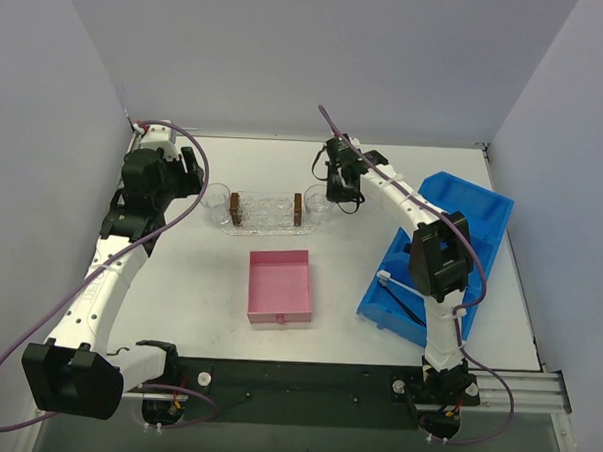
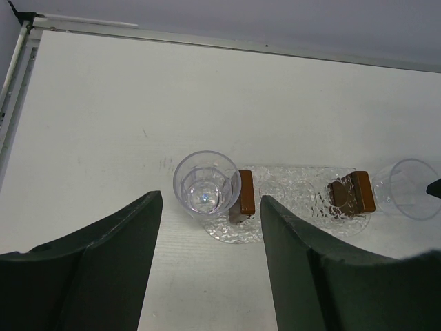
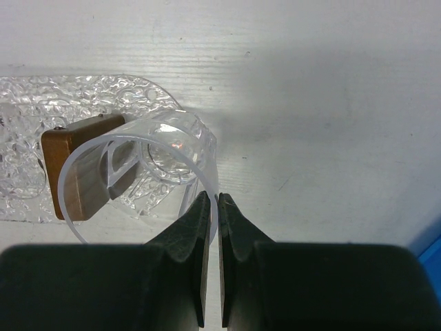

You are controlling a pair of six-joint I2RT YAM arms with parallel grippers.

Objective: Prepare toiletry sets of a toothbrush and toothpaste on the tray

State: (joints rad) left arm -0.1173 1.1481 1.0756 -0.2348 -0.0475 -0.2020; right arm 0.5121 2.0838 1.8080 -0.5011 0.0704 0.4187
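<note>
**A:** Nearest the arm bases, what is lying on the desk [image 1: 189, 281]?

**B:** The square pink box [image 1: 279, 285] is sitting open at centre. The blue bin [image 1: 477, 219] is lying to the right, against the right arm.

**A:** Where is the tray?

**B:** The tray [image 1: 267, 213], clear and bumpy, is lying crosswise just beyond the pink box. Two brown blocks [image 1: 236, 209] are standing upright on it, one toward each end, and a clear cup is sitting at each end.

**A:** End effectors?

**B:** The right end effector [image 3: 212, 203] is pinching the rim of the right cup [image 3: 155, 148], jaws nearly together with only the thin wall between them. That cup is overlapping the tray's right end, beside a block. Cannot tell whether it is lifted. The left end effector [image 2: 210, 207] is hanging wide open, holding nothing, with the left cup [image 2: 205, 183] showing between its fingers.
</note>
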